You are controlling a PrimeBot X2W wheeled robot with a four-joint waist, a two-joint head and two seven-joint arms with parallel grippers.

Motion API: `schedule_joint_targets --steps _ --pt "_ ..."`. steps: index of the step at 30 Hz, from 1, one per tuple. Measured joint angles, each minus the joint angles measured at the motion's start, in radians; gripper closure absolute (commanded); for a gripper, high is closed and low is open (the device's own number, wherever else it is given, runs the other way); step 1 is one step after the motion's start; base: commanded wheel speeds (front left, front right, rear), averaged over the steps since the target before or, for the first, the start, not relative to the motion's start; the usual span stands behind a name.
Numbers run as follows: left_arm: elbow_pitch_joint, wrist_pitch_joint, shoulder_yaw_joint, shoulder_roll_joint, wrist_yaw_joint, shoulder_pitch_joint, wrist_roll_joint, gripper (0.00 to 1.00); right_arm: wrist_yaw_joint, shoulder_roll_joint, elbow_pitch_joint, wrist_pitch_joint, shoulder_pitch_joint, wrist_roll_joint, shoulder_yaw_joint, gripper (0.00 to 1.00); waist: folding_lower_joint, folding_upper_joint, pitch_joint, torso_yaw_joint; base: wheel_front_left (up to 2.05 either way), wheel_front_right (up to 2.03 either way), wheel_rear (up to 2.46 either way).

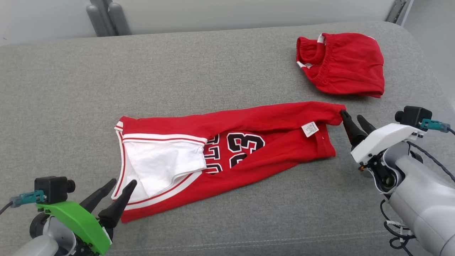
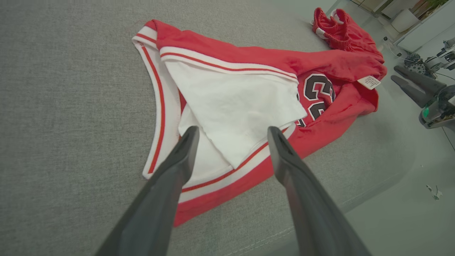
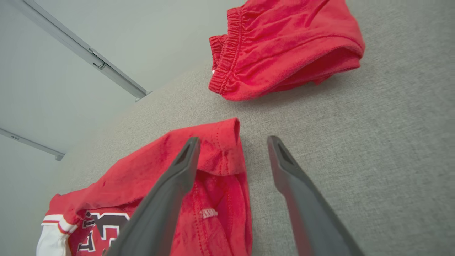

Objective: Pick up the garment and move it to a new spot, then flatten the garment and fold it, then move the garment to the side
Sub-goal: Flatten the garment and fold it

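A grey cushion (image 1: pixel 71 89) carries the red jersey (image 1: pixel 270 121), folded lengthwise across its middle. Red shorts (image 1: pixel 352 67) lie apart at the far right. The left gripper (image 1: pixel 123 182), fingers spread, sits at the jersey's white-trimmed end. The right gripper (image 1: pixel 351 114), also spread, touches the hem corner with one fingertip, near a white label (image 1: pixel 310 128).

The garment (image 1: pixel 270 117) before me is a red sleeveless jersey with white, red-striped trim and black numerals 23 edged in white. It lies flat on the grey cushion (image 1: pixel 71 106), doubled lengthwise into a long band running from 8 o'clock to 2 o'clock. Its white inner face (image 1: pixel 163 163) is exposed at the 8 o'clock end and its care label (image 1: pixel 310 128) near the other.
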Motion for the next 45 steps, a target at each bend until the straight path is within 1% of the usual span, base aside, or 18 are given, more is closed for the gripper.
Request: schedule_joint_targets --steps 4,7,10,12,16,18,20,22,25,30,35,37,42,45 --pt "0.009 -0.051 0.011 0.001 0.0 0.0 0.03 0.0 0.0 -0.008 -0.027 -0.008 -0.002 0.007 -0.027 0.0 0.0 0.0 0.002 -0.002 0.0 0.0 0.0" --pt "0.022 -0.092 0.045 0.0 0.0 -0.001 0.069 0.0 0.0 -0.012 -0.053 -0.009 -0.002 0.022 -0.046 0.0 0.0 0.0 0.003 -0.003 0.0 0.0 0.0" --pt "0.027 -0.107 0.07 -0.008 0.0 -0.002 0.095 0.0 0.0 -0.017 -0.08 -0.009 0.005 0.037 -0.071 0.0 0.0 0.0 0.003 -0.005 0.0 0.0 0.0" --pt "0.026 -0.108 0.079 -0.025 0.006 -0.003 0.128 0.0 0.0 -0.019 -0.095 -0.009 0.015 0.045 -0.098 0.0 0.0 0.0 0.004 -0.006 0.0 0.0 0.0" --pt "0.026 -0.112 0.126 -0.081 0.067 -0.003 0.166 0.0 0.0 -0.035 -0.141 -0.009 0.029 0.037 -0.169 0.0 0.0 0.0 0.005 -0.009 0.0 0.0 0.0" --pt "0.03 -0.115 0.153 -0.105 0.103 -0.003 0.207 0.0 0.0 -0.044 -0.161 -0.009 0.036 0.015 -0.206 0.0 0.0001 0.0 0.004 -0.01 0.0 0.0 0.0" --pt "0.031 -0.115 0.224 -0.148 0.141 -0.003 0.228 0.0 0.0 -0.054 -0.181 -0.01 0.043 -0.032 -0.229 0.0 0.0001 0.0 0.003 -0.011 0.0 0.0 0.0" --pt "0.027 -0.115 0.306 -0.193 0.176 -0.003 0.274 0.0 0.0 -0.056 -0.197 -0.01 0.063 -0.065 -0.25 0.0 0.0001 0.0 -0.002 -0.012 0.0 0.0 0.0" --pt "0.015 -0.115 0.393 -0.229 0.22 -0.001 0.336 0.0 0.0 -0.038 -0.22 -0.011 0.112 -0.085 -0.272 0.0 0.0 0.0 -0.008 -0.016 0.0 0.0 0.0" --pt "-0.027 -0.115 0.466 -0.299 0.222 0.042 0.421 0.0 0.0 -0.021 -0.233 -0.011 0.194 -0.106 -0.317 0.0 0.0001 0.0 -0.01 -0.018 0.0 0.0 0.0" --pt "-0.056 -0.115 0.503 -0.329 0.222 0.094 0.518 0.0 0.0 -0.018 -0.261 -0.011 0.218 -0.171 -0.357 0.0 0.0001 0.0 -0.003 -0.018 0.0 0.0 0.0" --pt "-0.06 -0.115 0.516 -0.346 0.222 0.105 0.536 0.0 0.0 -0.013 -0.273 -0.011 0.219 -0.194 -0.368 0.0 0.0001 0.0 -0.001 -0.017 0.0 0.0 0.0" --pt "-0.066 -0.115 0.539 -0.393 0.222 0.151 0.58 0.0 0.0 0.027 -0.291 -0.011 0.251 -0.222 -0.342 0.0 0.0001 0.0 0.004 -0.014 0.0 0.0 0.0" --pt "-0.075 -0.115 0.539 -0.418 0.22 0.157 0.594 0.0 0.0 0.038 -0.267 -0.011 0.261 -0.23 -0.315 0.0 0.0001 0.0 0.011 -0.008 0.0 0.0 0.0"
